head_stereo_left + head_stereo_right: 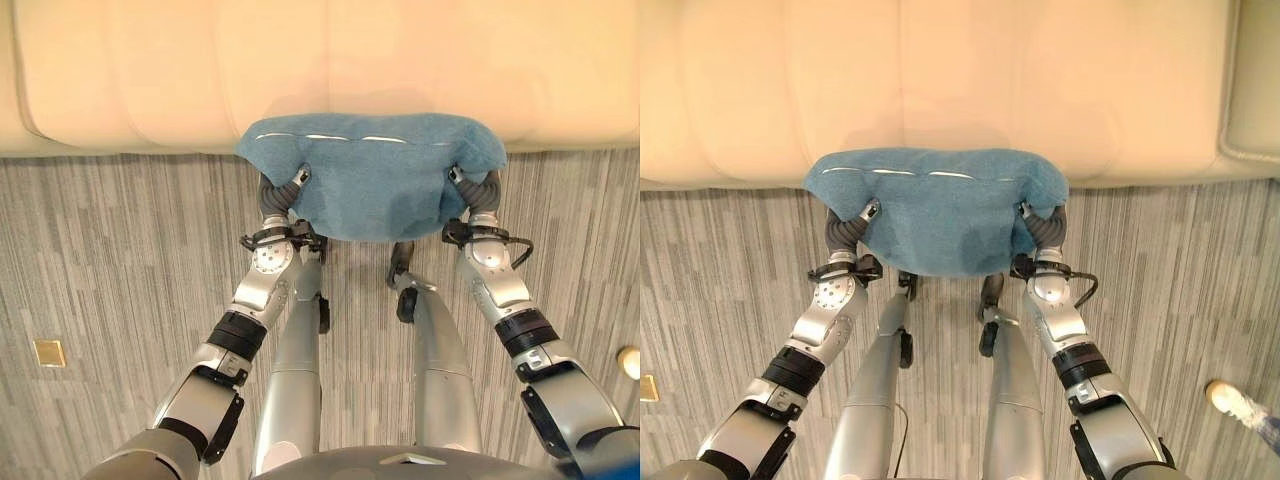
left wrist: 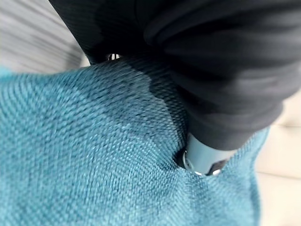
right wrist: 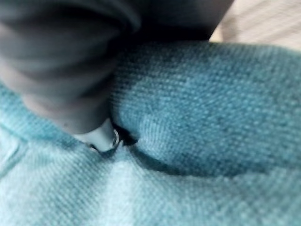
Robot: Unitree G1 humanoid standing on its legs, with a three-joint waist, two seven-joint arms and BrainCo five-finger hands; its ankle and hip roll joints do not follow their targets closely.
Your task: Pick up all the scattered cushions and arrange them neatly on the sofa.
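A teal blue cushion [image 1: 370, 180] is held up between my two hands, over the floor and just across the front edge of the cream sofa [image 1: 300, 60]. My left hand [image 1: 283, 192] presses into its left side and my right hand [image 1: 480, 190] into its right side. Both hands are sunk into the cloth, with their dark ribbed covers and silver fingertips showing. In the left wrist view the cover [image 2: 211, 56] lies against the woven cushion [image 2: 94, 165]. The right wrist view shows the right hand's cover [image 3: 61, 61] dug into a fold of the cushion [image 3: 211, 108].
Grey striped carpet [image 1: 120, 260] runs in front of the sofa. A brass floor socket [image 1: 48, 352] sits in it at the left. A person's shoe [image 1: 1235, 400] shows at the right edge. A paler sofa section [image 1: 1255, 90] stands at the far right.
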